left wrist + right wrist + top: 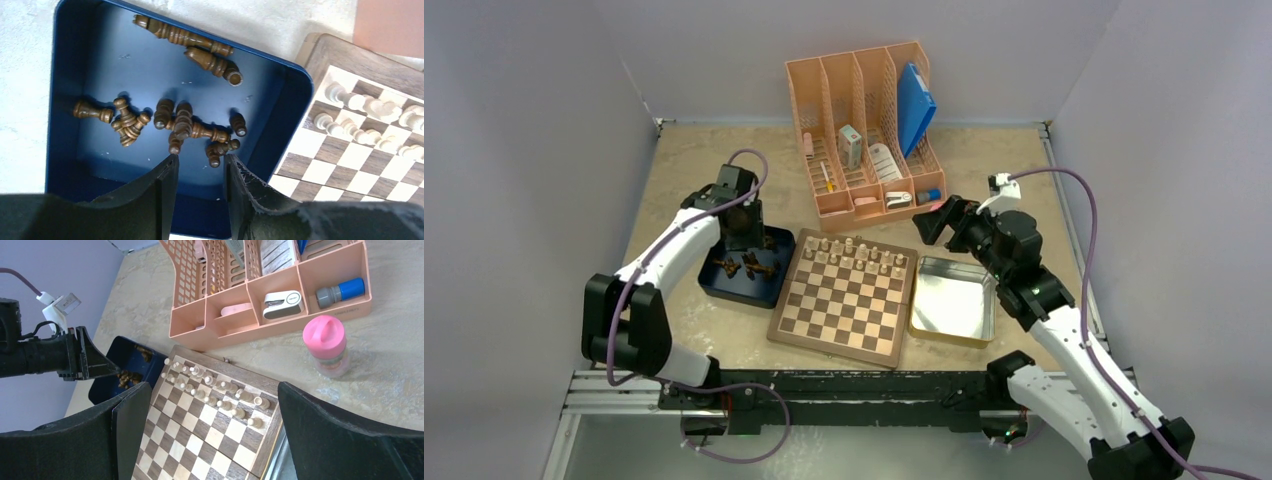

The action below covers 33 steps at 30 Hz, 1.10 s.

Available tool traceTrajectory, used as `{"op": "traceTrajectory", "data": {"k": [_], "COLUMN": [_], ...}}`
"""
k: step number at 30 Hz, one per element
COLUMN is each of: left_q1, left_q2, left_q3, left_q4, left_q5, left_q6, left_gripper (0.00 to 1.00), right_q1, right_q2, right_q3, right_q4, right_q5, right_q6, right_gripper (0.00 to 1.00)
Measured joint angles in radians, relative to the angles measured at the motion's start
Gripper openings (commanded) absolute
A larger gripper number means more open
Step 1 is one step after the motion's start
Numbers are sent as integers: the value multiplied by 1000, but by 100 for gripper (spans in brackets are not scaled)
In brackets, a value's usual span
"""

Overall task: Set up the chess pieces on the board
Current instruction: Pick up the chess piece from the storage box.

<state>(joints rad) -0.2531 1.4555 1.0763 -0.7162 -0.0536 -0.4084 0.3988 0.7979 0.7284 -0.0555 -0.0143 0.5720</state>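
Hovering left claw (201,159) over tray (61,125), chess pieces (182,122) just ahead.

The top camera looks down from high behind the near edge of the table (684,160) and takes in all of it. The left wrist camera hangs close over the blue tray (295,100), looking almost straight down, while the right wrist camera is higher and looks slanted across the board (200,430). All three views share the tray and the board.
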Motion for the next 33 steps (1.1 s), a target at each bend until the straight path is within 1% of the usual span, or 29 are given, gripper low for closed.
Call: {"op": "traceTrajectory", "data": {"k": [4, 15, 24, 26, 29, 30, 33], "left_q1": [13, 19, 46, 48, 48, 48, 48], "left_q2": [16, 102, 146, 154, 162, 164, 164], "left_q3": [8, 16, 42, 44, 46, 47, 49], "left_q4": [-11, -15, -19, -21, -26, -27, -29], "left_q5": [-26, -32, -31, -29, -28, -28, -25], "left_q6": [0, 9, 9, 9, 9, 9, 10], "left_gripper": [38, 39, 36, 33, 22, 20, 16], "right_q1": [0, 0, 0, 0, 0, 0, 0], "right_q2": [0, 8, 4, -2, -13, -16, -21], "right_q3": [0, 0, -1, -5, -9, -9, -9], "right_q4": [-1, -7, -13, -12, -12, -14, -15], "right_q5": [0, 0, 0, 0, 0, -1, -3], "right_q6": [-4, -5, -5, -5, -4, -5, -5], "right_gripper": [99, 99, 99, 99, 99, 99, 99]}}
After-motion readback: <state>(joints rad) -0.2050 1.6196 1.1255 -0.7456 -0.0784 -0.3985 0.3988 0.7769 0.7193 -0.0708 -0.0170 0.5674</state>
